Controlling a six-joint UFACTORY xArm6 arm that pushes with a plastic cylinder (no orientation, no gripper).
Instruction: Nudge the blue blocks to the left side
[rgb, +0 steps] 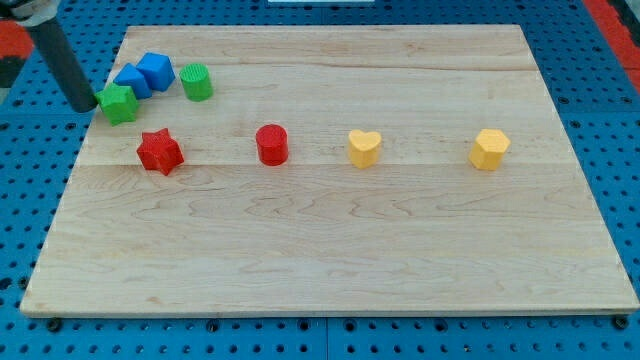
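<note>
Two blue blocks sit near the view's top left of the wooden board (330, 230): a blue cube (156, 71) and a second blue block (133, 81) touching it on its left. A green star block (119, 103) lies just below and left of them, touching the second blue block. A green cylinder (197, 82) stands right of the blue cube. My tip (84, 106) is at the board's left edge, just left of the green star, about touching it.
A red star (159, 151) lies below the green star. A red cylinder (272, 144), a yellow heart (364, 147) and a yellow hexagonal block (490, 149) stand in a row across the middle. Blue pegboard surrounds the board.
</note>
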